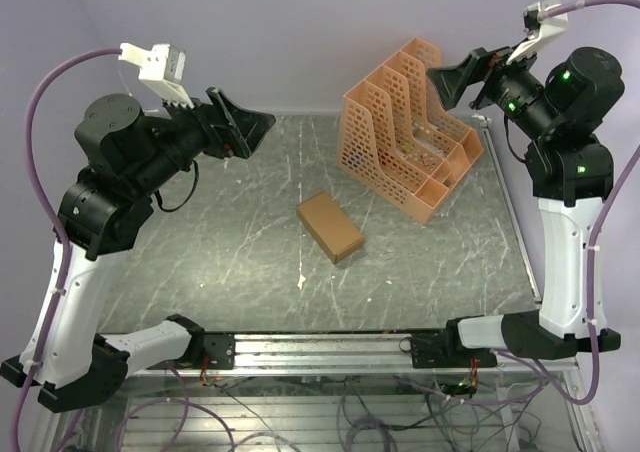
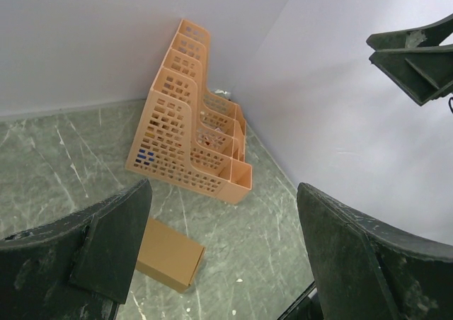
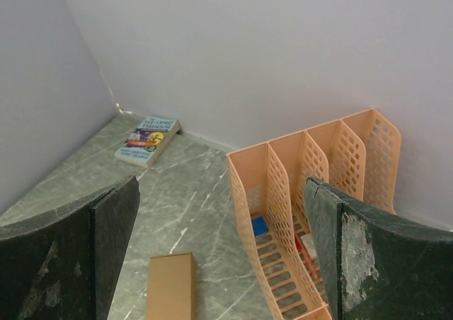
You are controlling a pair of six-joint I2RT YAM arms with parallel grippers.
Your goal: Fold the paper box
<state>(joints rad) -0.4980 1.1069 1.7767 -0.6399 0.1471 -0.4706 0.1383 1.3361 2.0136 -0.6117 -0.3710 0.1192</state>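
Both your left tool (image 1: pixel 256 132) and right tool (image 1: pixel 441 84) hung released, empty. The box (image 1: pixel 330 226) lay closed on the bench (image 1: pixel 200 262) near the rack (image 1: pixel 400 122); folding looked done, leaving you only a flap check.

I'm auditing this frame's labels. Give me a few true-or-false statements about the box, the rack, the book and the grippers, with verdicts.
1. The paper box lies on the table, free of both grippers. True.
2. The left gripper is shut on the box. False: it is open and away from the box.
3. The box sits inside the orange rack. False: it lies in front of the rack, apart from it.
4. The right gripper is open. True.
5. A printed book lies by the wall. True.
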